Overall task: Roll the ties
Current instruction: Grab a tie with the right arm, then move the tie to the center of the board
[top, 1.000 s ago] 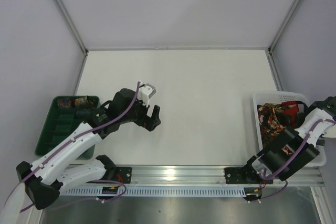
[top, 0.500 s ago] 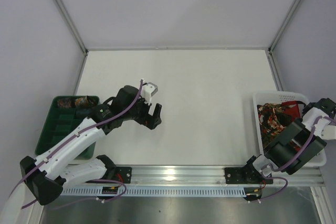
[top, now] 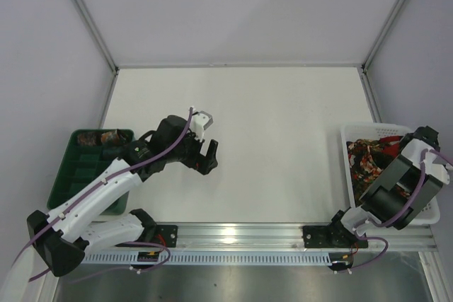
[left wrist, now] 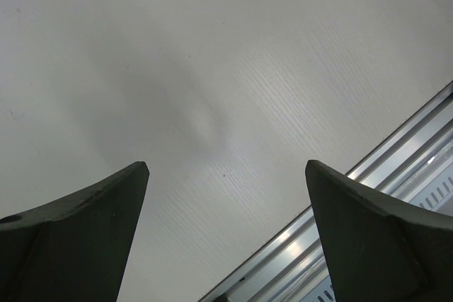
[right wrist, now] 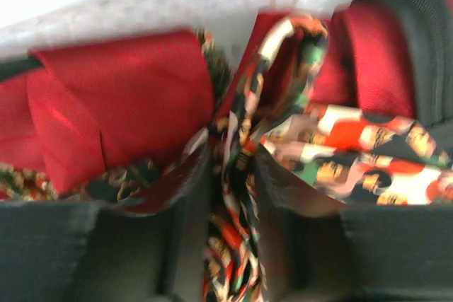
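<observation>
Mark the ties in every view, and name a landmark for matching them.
Top external: ties heaped in the white basket at the right edge.
Left wrist: not in it; only table and rail.
Right wrist: they fill the frame, one fold between the fingers of the right end effector.
Landmark: the basket's white perforated wall, along the top of the right wrist view.

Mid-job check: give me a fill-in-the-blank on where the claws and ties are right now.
The right claw pinches a fold of a patterned tie inside the white ____.
The left claw hangs ____ over the bare table.
The ____ tray holds rolled ties at its far end.
Missing: basket; open; green.
</observation>
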